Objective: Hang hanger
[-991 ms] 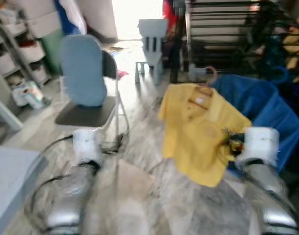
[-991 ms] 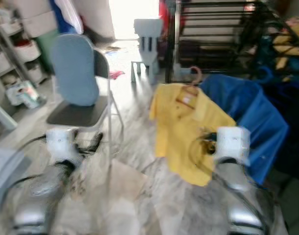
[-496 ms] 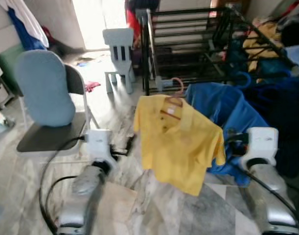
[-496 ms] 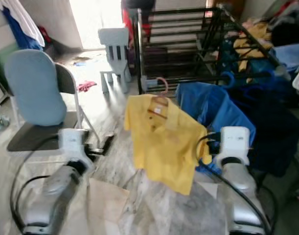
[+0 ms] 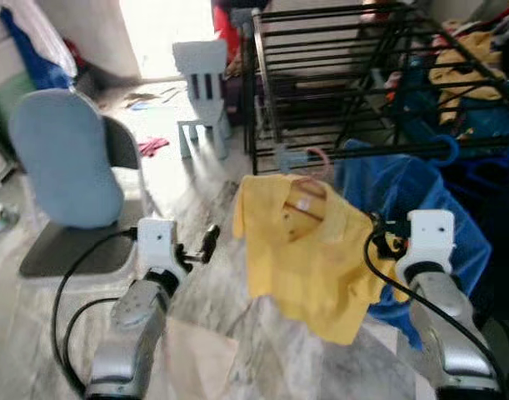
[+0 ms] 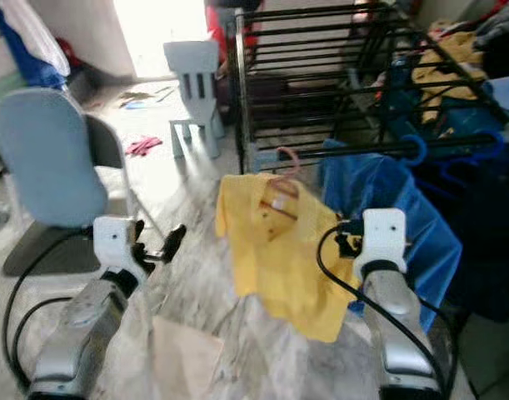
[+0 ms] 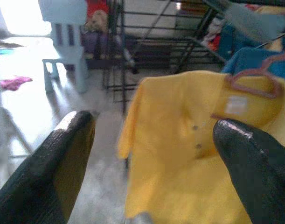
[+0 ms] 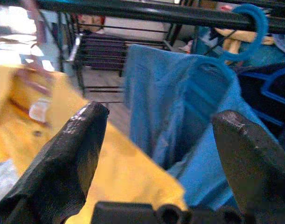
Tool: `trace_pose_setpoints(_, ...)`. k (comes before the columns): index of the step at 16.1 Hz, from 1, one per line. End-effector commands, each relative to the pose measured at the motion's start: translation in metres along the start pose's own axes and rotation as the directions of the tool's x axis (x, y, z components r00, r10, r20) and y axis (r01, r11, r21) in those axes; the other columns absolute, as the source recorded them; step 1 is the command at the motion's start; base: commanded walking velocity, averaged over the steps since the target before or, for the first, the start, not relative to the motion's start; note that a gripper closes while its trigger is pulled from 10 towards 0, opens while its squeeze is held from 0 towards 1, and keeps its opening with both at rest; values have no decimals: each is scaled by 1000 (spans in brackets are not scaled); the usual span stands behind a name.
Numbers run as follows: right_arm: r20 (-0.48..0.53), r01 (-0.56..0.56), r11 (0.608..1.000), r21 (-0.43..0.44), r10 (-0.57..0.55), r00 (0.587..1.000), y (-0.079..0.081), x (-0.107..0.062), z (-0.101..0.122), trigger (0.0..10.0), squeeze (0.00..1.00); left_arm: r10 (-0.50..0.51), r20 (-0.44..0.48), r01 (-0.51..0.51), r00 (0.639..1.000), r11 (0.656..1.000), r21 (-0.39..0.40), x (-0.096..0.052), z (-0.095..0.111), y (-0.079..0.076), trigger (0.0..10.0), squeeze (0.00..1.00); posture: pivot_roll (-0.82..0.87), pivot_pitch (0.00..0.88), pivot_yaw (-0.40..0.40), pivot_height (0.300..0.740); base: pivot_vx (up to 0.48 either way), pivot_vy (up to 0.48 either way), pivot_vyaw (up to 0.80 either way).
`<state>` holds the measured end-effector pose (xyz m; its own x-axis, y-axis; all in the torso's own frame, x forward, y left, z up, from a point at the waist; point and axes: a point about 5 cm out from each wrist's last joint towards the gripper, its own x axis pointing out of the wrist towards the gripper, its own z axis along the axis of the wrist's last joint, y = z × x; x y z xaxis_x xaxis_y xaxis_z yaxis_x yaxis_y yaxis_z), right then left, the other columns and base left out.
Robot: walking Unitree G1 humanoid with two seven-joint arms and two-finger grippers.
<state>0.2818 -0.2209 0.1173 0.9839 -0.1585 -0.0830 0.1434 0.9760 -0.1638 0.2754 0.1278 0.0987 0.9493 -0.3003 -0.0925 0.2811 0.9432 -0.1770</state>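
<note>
1 yellow shirt on 1 pink hanger, mid-scene, just in front of the black drying rack & beside 1 blue shirt, which hangs from the rack rail on a blue hanger. 2 chairs: grey folding chair on the robot's left, small pale kid's chair further back on the floor. 2 arms, both raised fwd at chest height. Left claw released, fingers wide apart, short of the shirt. Right claw spread wide too; yellow cloth hangs beyond it, not in its grip.
</note>
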Motion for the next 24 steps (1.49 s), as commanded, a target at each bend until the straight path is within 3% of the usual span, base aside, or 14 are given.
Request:
trace_pose_setpoints(1,8,-8,1000,4,8,1000,6,0,3,10000,0,17,-6,-17,1000,999,30,-2,1,8,10000,0,-118,0,49,740,386,0,0)
trace_pose_setpoints(5,-1,-3,1000,-11,3,1000,6,0,0,10000,0,16,-8,-16,1000,1000,26,-3,1,7,10000,0,-117,0,51,740,92,0,0)
trace_pose_setpoints(7,-66,22,996,-84,-28,997,3,2,-9,10000,0,4,-21,-4,1000,1000,25,-3,-1,5,10000,0,-116,0,52,740,0,0,0)
trace_pose_setpoints(9,-65,6,993,-121,-14,998,0,5,-8,10000,0,-2,-33,3,999,1000,27,-3,-2,4,10000,0,-114,0,51,740,0,0,0)
trace_pose_setpoints(13,-86,-48,992,-115,38,996,-9,14,-4,10000,0,-25,-32,26,999,999,23,-6,-3,2,10000,0,-114,0,51,740,0,0,0)
trace_pose_setpoints(20,-65,-60,993,-98,54,996,6,1,-8,10000,0,-1,-25,2,1000,1000,32,-15,-2,13,10000,0,-112,0,51,740,37,0,0)
trace_pose_setpoints(24,-78,-53,995,-79,47,996,9,0,-10,10000,0,-1,-19,2,1000,1000,24,-12,-2,10,10000,0,-114,0,46,740,318,0,0)
